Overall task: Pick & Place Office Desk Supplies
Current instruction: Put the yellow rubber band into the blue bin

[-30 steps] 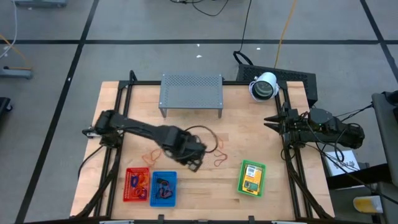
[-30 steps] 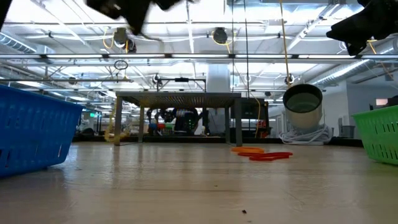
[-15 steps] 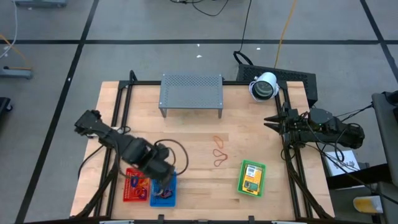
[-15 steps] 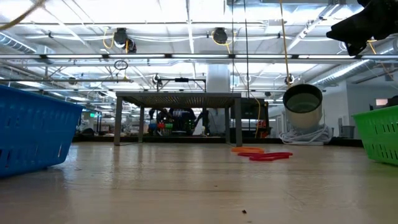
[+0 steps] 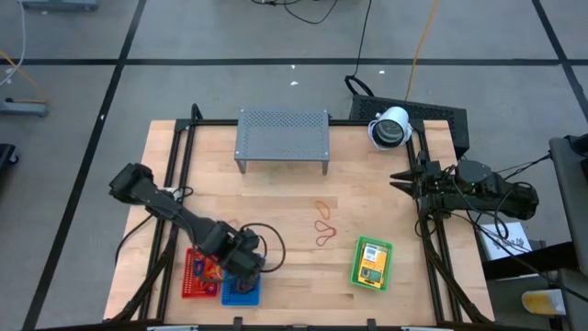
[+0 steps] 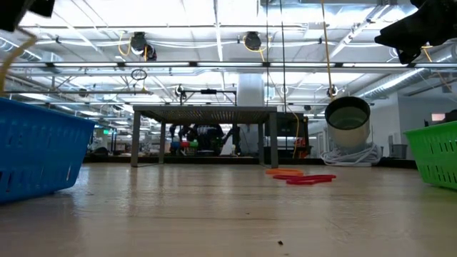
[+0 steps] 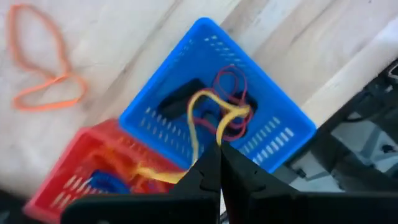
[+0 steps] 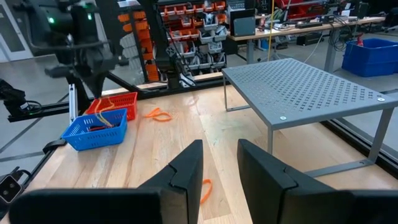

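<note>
My left gripper [image 7: 219,149] is shut on a yellow rubber band [image 7: 198,118] and points down above the blue basket [image 5: 242,288] at the table's near left. Black clips and red bands [image 7: 230,81] lie in that basket. The red basket [image 5: 199,274] beside it holds orange items and a blue one. One orange band [image 7: 42,71] lies flat on the table by the baskets, and further red and orange bands [image 5: 323,225] lie mid-table. The green basket [image 5: 371,263] holds a yellow packet. My right gripper [image 8: 219,168] waits open at the right edge. My left gripper pinches the yellow band's upper end [image 7: 219,140] between its two shut fingertips, coming from above and pointing down. The band hangs slack below them as a loop [image 8: 107,112] over the blue basket. Whether its lower end touches the basket's contents I cannot tell.
A grey perforated shelf [image 5: 282,136] stands at the far middle, and a white round object [image 5: 390,127] at the far right. Bare wood lies between the shelf and the baskets.
My left gripper has gone from the middle of the table toward the near left, coming over the blue basket and a little lower. It has stayed shut, and the yellow band hangs from it. My right arm has kept still.
</note>
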